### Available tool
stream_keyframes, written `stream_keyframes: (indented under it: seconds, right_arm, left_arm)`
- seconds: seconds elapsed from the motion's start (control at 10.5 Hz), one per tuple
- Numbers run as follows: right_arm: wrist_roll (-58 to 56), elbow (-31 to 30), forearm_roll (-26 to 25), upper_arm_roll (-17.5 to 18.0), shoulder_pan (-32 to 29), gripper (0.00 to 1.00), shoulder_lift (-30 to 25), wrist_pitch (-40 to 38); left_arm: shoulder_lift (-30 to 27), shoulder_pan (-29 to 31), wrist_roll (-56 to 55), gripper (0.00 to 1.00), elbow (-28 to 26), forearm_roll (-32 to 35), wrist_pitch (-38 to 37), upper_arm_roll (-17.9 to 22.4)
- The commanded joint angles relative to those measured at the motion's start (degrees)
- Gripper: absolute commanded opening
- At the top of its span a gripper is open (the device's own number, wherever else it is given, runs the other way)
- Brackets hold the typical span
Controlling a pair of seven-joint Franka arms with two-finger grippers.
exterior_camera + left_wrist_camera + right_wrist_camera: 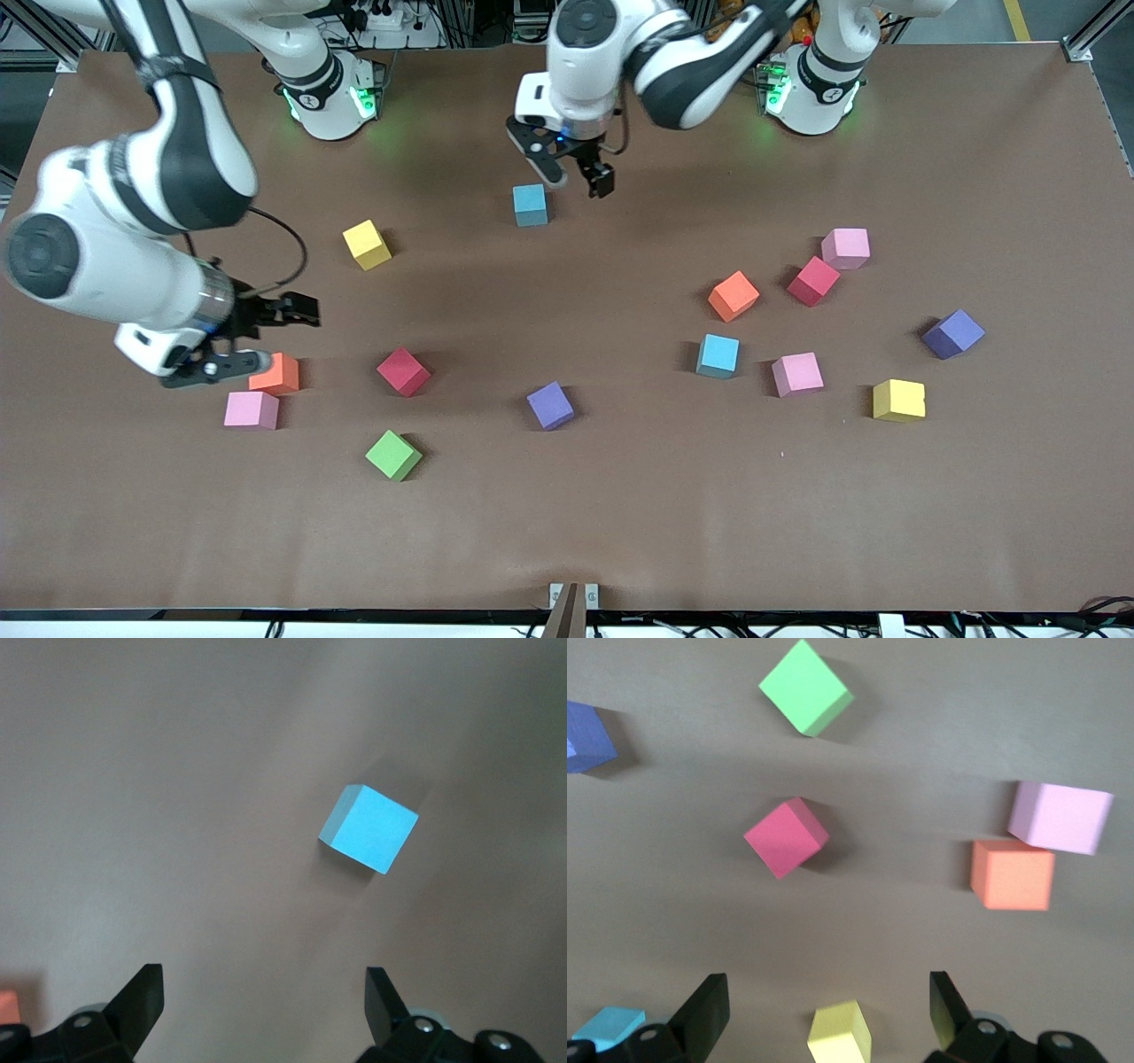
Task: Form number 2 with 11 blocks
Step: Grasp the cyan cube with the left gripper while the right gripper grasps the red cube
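blocks (pixel 403 370): scattered loose, turned at mixed angles; cubes, no long axis
count: 3 pink, 2 red, 2 blue, 2 orange, 2 yellow, 1 green
extras: 2 purple cubes (pixel 550 405), one mid-table
left gripper (pixel 574 178): jaws spread, empty, over table just by a blue block (pixel 531 205)
right gripper (pixel 275 335): jaws spread, empty, over table near an orange block (pixel 275 374); pink block (pixel 252 410) touching it at 7 o'clock

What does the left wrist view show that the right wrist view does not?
Only the left wrist view: the open left tool over bare table.
Only the right wrist view: the open right tool, green block, red block, pink block, yellow block, purple cube.
Both: a light blue block and an orange block.
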Motion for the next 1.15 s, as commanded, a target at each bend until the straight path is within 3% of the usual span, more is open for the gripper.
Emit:
stream_keyframes:
  seconds: [0.0,0.38,0.67,0.76,1.05]
  right_arm:
    - [4.6,-3.7,0.7,0.2,1.6,1.0,1.3,6.7]
    - [17.3,-5.9,6.8,0.0,2.5,1.0,5.0,11.7]
    - [22.5,-14.4,7.8,0.1,3.3,1.0,5.1,25.7]
    - [20.5,-15.5,7.5,0.1,4.5,1.0,5.5,27.9]
    - [-0.5,-15.6,6.9,0.0,5.8,1.0,6.7,28.0]
  left_arm:
    - [5.9,-2.2,1.5,1.0,1.5,6.4,4.1,-2.1]
    - [13.0,-6.6,0.0,1.0,1.9,15.4,10.2,-1.9]
    - [17.5,-9.0,-2.9,1.0,4.1,20.9,11.0,-0.8]
    - [17.6,-10.8,-2.9,1.0,5.0,21.0,11.0,0.9]
    - [20.9,-12.7,-3.4,1.0,6.8,25.1,13.5,2.9]
